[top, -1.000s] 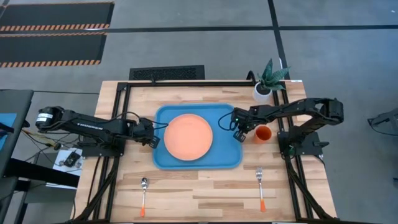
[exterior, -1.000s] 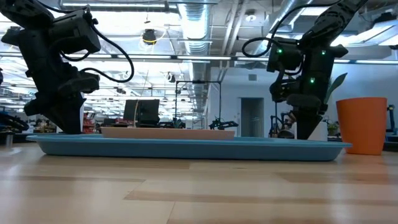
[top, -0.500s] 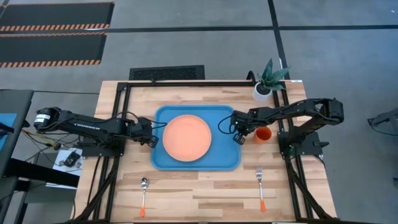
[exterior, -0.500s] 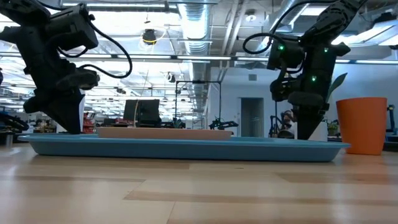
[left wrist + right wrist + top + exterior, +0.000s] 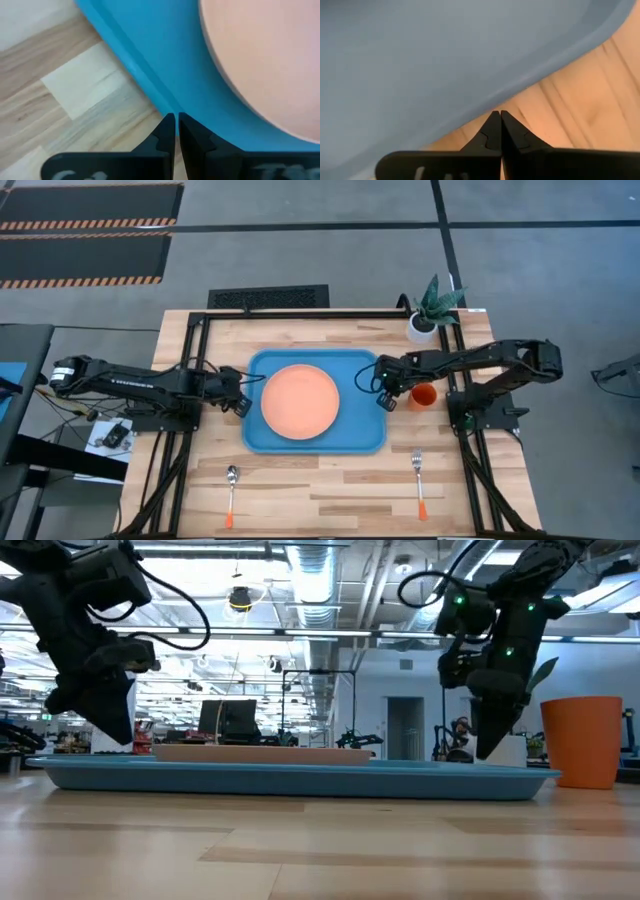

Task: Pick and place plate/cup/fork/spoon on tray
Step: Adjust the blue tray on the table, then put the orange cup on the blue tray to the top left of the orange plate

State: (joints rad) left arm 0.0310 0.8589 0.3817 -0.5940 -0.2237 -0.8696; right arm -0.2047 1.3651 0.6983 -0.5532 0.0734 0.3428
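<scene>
The blue tray (image 5: 360,435) lies mid-table with the salmon-orange plate (image 5: 300,400) flat on it. My left gripper (image 5: 240,406) is shut at the tray's left rim (image 5: 145,85). My right gripper (image 5: 386,400) is shut at the tray's right rim (image 5: 545,70). The orange cup (image 5: 423,394) stands upright on the table just right of my right gripper. The fork (image 5: 419,480) lies on the wood near the front right, and the spoon (image 5: 231,490) near the front left. My left gripper's shut fingertips (image 5: 170,122) point down, slanting, at the outer edge of the tray's left rim; I cannot tell whether they touch it. My right gripper's shut fingertips (image 5: 495,120) point down at the outer edge of the tray's right rim; I cannot tell whether they touch it.
A white pot with a green plant (image 5: 425,320) stands at the far right corner. Black frame rails run along the table's left, right and far sides. Bare wood lies between the tray and the near edge, apart from the fork and the spoon.
The tray, with the plate on it, has slid a little toward the table's left edge. My left gripper has risen slightly. My right gripper has risen slightly too. Both stay shut.
</scene>
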